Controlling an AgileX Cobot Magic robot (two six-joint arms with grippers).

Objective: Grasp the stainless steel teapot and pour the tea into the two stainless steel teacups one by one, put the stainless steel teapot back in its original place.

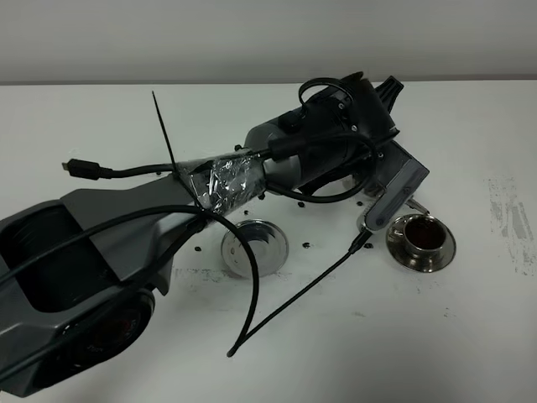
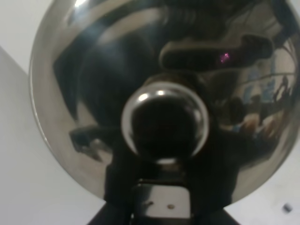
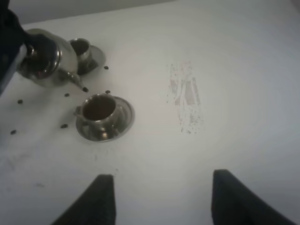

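Note:
The stainless steel teapot (image 2: 161, 93) fills the left wrist view with its domed lid and knob. In the right wrist view it (image 3: 44, 58) hangs tilted, spout toward the near teacup (image 3: 98, 110), which holds brown tea on its saucer. The second teacup (image 3: 82, 49) stands on its saucer just behind the teapot. My left gripper (image 2: 161, 206) is shut on the teapot at its handle side. In the high view the left arm hides the teapot and second cup; the near cup (image 1: 421, 235) shows. The bare ringed saucer (image 1: 254, 246) lies mid-table. My right gripper (image 3: 161, 201) is open and empty.
Dark coffee beans (image 3: 63, 125) lie scattered on the white table around the cups and the saucer. A scuffed patch (image 3: 187, 101) marks the table right of the near cup. Loose cables (image 1: 294, 294) hang from the left arm over the table.

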